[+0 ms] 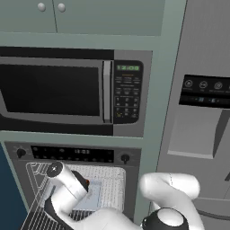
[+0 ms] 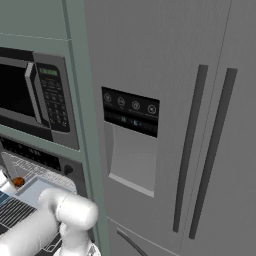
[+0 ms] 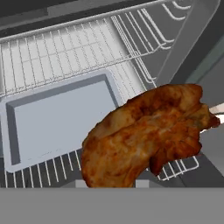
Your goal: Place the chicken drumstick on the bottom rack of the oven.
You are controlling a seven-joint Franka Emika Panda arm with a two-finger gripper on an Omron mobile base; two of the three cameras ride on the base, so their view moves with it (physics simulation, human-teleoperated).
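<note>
The chicken drumstick (image 3: 144, 135) hangs close in front of the hand camera, glossy brown, covering the fingertips. My gripper (image 1: 83, 179) is in front of the oven's opening, shut on the drumstick (image 1: 88, 183), which also appears as a small reddish spot (image 2: 18, 181) at the left edge of the right base view. Below it lies a silver wire rack (image 3: 57, 52) carrying a grey tray (image 3: 57, 118). I cannot tell whether this is the bottom rack. The drumstick hovers over the tray's right edge, above the bars.
A microwave (image 1: 58, 90) sits directly above the oven. A steel fridge (image 2: 175, 125) with a dispenser panel (image 2: 130, 112) stands to the right, past a pale green cabinet post (image 1: 157, 134). The oven's side rails (image 3: 175, 8) close in on the right.
</note>
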